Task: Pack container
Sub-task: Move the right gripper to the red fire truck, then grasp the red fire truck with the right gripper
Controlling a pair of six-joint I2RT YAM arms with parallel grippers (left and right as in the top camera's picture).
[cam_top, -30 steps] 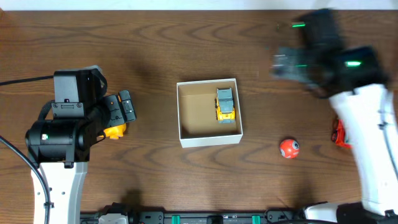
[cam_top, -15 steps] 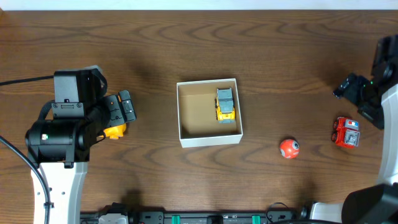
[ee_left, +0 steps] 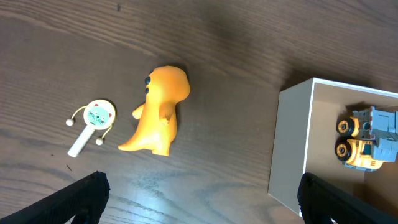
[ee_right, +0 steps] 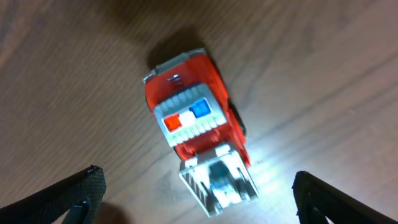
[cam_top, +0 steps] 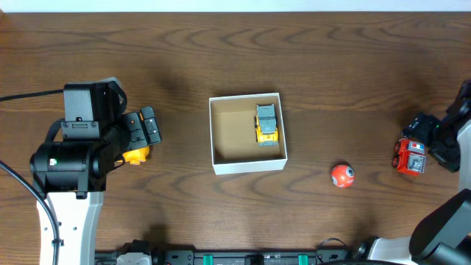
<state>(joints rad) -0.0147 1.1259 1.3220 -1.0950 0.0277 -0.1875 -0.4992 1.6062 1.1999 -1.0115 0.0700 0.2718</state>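
Container (cam_top: 249,163) sits mid-surface, roughly centred between my two arms, white walls, brown cardboard floor. One item inside: yellow-and-grey toy truck (cam_top: 268,124), parked against the right-hand wall in the overhead view, the other half of the floor bare. Left wrist view shows the same truck (ee_left: 367,140) just past the near white wall (ee_left: 292,149).

Outside the box, on the wood surface (cam_top: 331,66):
- red ball (cam_top: 341,175), near the container's lower right corner, not touching it
- red fire truck (cam_top: 409,156), further right, well apart from the box
- orange dinosaur (cam_top: 135,154), on the left, lying on its side (ee_left: 158,115)
- small white round trinket with a short handle (ee_left: 93,121), just beside the dinosaur, apart from it

Left fingers (ee_left: 81,199): released, spread wide, nothing between them. They hover above the dinosaur side of the surface, with the container wall at the edge of that view.

Right fingers (ee_right: 74,193): released too, spread wide either side of the fire truck (ee_right: 196,118), no contact visible. Truck is flat on the surface, roof lights up.
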